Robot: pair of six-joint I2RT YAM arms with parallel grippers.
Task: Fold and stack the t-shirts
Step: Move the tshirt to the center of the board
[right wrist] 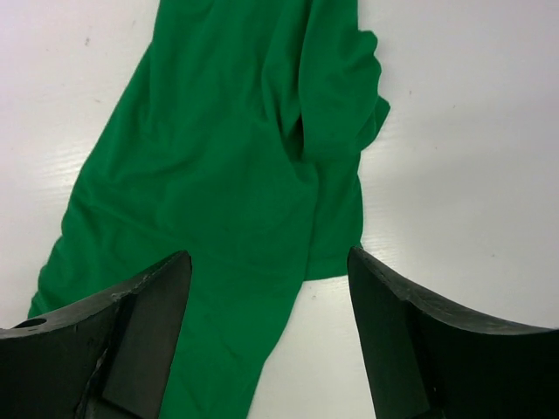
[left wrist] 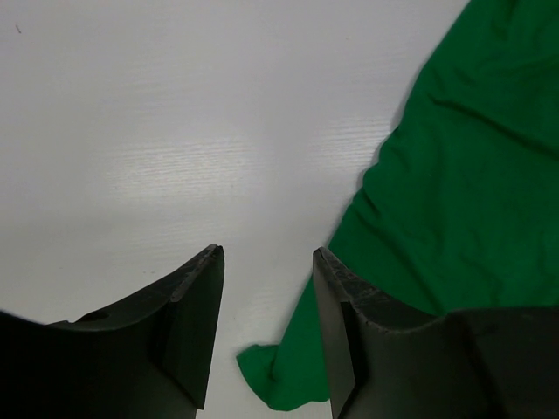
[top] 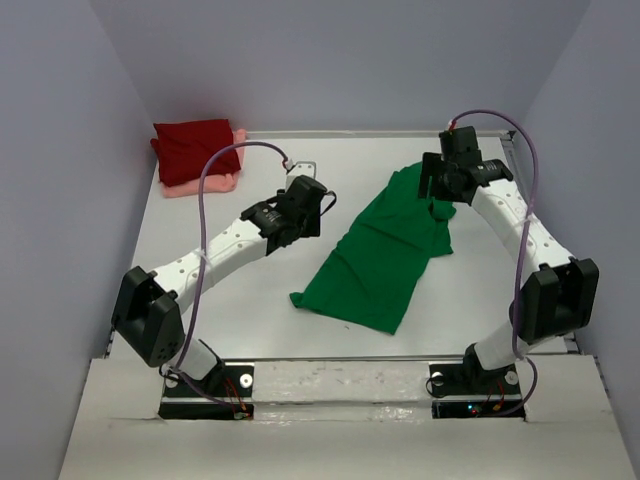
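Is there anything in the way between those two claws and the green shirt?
Nothing visible does. The left gripper is open over bare table, right beside the green shirt. The right gripper is open above the shirt.

Your right gripper [right wrist: 269,262] hangs with its fingers spread wide above the green t-shirt [right wrist: 227,166], which lies rumpled on the white table [right wrist: 472,131], a fold bunched along its right side

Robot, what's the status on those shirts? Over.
Both empty, open: left end effector beside bright green cloth t-shirt, right end effector over its far end. Far-left corner: dark red cloth t-shirt folded atop salmon pink cloth t-shirt. Nothing blocking.
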